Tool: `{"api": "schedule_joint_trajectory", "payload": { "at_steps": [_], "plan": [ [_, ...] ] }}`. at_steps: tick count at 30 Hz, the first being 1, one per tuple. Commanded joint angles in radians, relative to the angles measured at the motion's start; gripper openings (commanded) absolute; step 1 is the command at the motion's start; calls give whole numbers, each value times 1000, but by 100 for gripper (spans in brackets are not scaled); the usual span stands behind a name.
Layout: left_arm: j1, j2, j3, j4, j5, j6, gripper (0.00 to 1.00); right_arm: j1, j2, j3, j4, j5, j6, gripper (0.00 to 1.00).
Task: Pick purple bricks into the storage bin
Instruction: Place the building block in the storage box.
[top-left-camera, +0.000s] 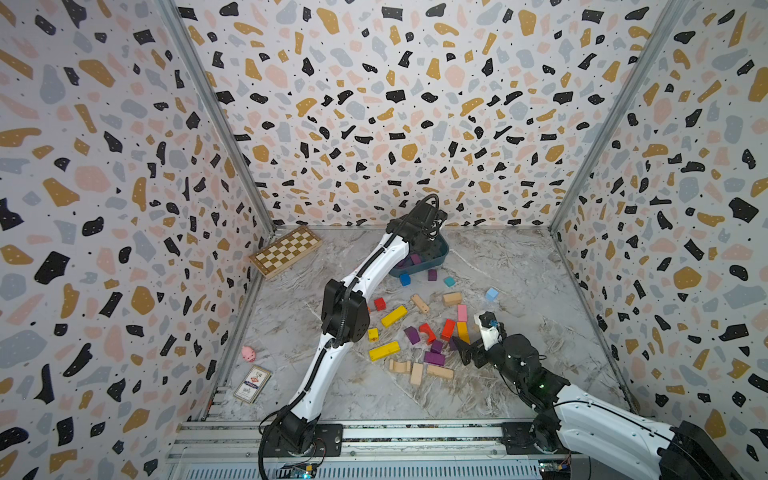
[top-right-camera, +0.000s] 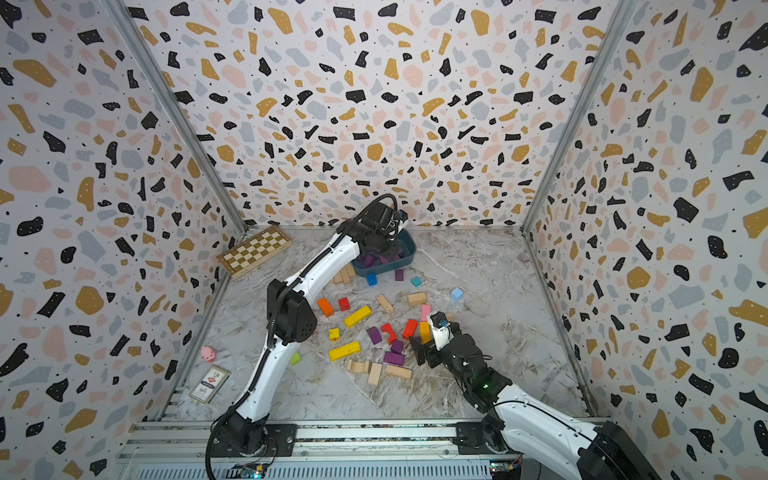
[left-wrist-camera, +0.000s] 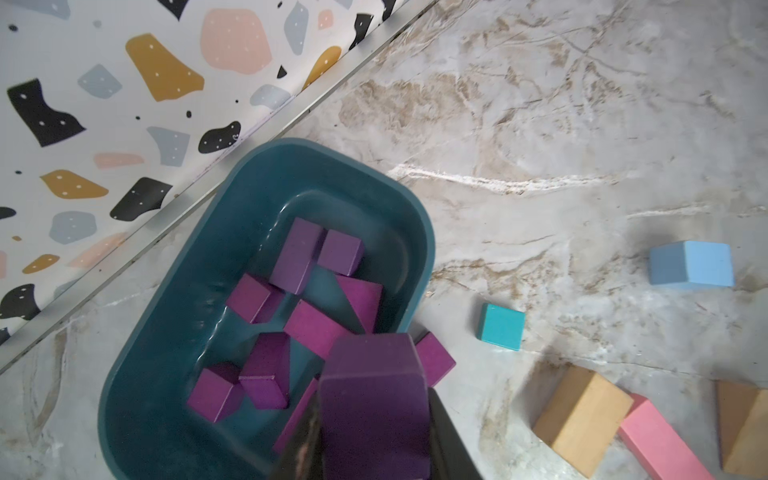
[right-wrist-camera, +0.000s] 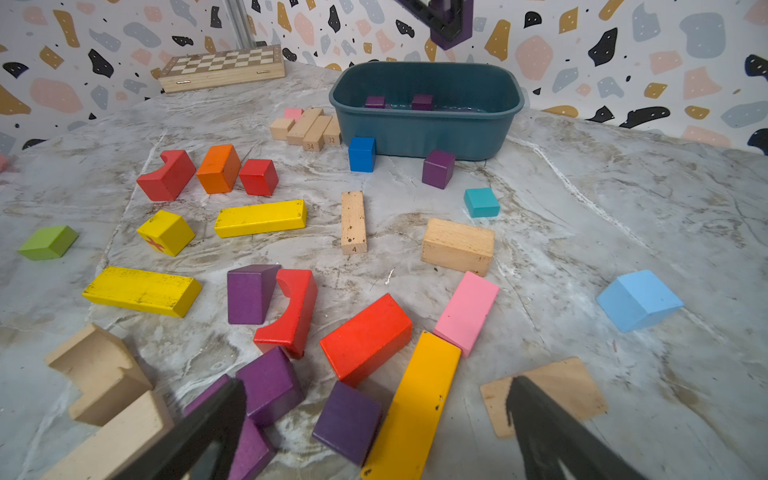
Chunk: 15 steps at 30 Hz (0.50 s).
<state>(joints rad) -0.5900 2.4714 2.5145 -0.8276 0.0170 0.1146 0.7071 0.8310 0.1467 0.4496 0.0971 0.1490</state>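
- The left hand (left-wrist-camera: 374, 451) hangs over the bin (left-wrist-camera: 249, 199) and pinches one purple brick (left-wrist-camera: 374, 386).
- The bin holds several purple bricks (left-wrist-camera: 297, 257). One more (right-wrist-camera: 437, 168) stands on the desk (right-wrist-camera: 623, 208) just beside the bin's wall.
- Other purple bricks (right-wrist-camera: 249, 295) lie among coloured blocks (right-wrist-camera: 365, 336) near the right hand.
- The right hand (right-wrist-camera: 374, 440) is spread wide, low over the desk, holding nothing.

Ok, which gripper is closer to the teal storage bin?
Left. The left gripper hangs just above the storage bin, shut on a purple brick. The right gripper is open, low over the loose blocks, well away from the bin.
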Motion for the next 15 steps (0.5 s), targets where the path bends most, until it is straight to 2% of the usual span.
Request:
{"api": "schedule_joint_trajectory", "payload": {
  "at_steps": [1, 15],
  "plan": [
    [21, 19, 31, 7, 8, 18, 0, 3, -4, -1, 16, 2, -9, 100],
    [45, 55, -49, 72, 43, 16, 0, 2, 11, 4, 17, 0, -9, 100]
  ]
}}
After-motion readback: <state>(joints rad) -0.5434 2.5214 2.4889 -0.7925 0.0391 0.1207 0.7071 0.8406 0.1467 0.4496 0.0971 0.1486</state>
